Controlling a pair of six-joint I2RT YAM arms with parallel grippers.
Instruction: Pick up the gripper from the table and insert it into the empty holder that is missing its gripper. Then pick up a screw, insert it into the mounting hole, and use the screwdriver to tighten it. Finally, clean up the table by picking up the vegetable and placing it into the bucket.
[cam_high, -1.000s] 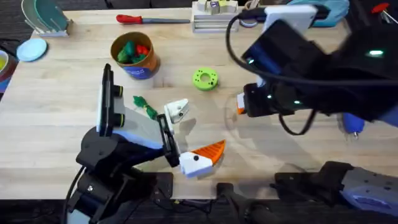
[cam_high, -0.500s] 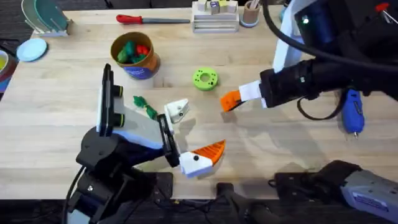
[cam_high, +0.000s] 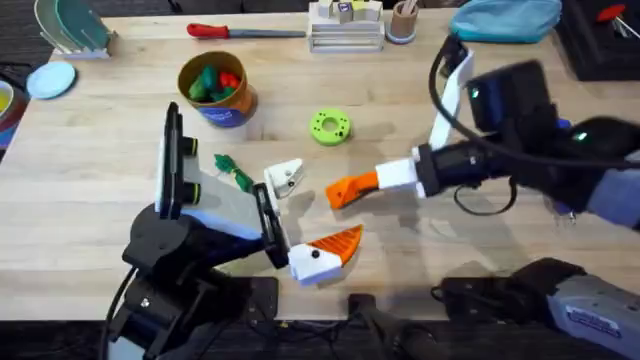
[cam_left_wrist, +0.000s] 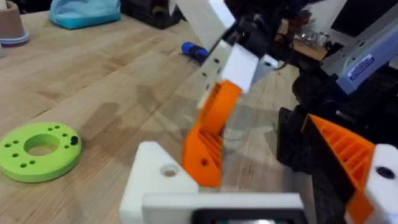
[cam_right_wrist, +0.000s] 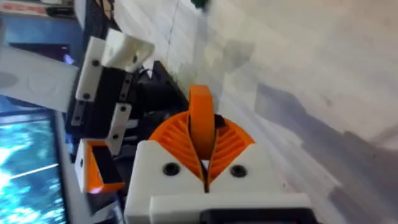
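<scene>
My right gripper (cam_high: 388, 180) reaches in from the right and is shut on the orange gripper (cam_high: 348, 189), whose tip points left. In the right wrist view the ribbed pads (cam_right_wrist: 231, 144) clamp the orange piece (cam_right_wrist: 200, 115). My left gripper (cam_high: 308, 213) stands open, with the bare white holder (cam_high: 287, 177) as one finger and an orange-padded finger (cam_high: 335, 244) as the other. The orange piece (cam_left_wrist: 210, 134) hangs just beside the holder (cam_left_wrist: 155, 180). The thin green vegetable (cam_high: 233, 172) lies left of the holder. The bucket (cam_high: 217, 88) holds toy foods. The blue screwdriver (cam_left_wrist: 196, 51) lies behind the right arm. The screw stands in the green ring disc.
A green ring disc (cam_high: 329, 126) lies mid-table. A red-handled tool (cam_high: 215, 31), a white rack (cam_high: 345, 25), a tan pen cup (cam_high: 403, 20) and a blue cloth (cam_high: 505, 18) line the far edge. A dish rack (cam_high: 70, 28) sits at the far left.
My right arm has swung left and down with the orange gripper, from near the screwdriver side to just right of the left arm's white holder. The left arm has not moved.
</scene>
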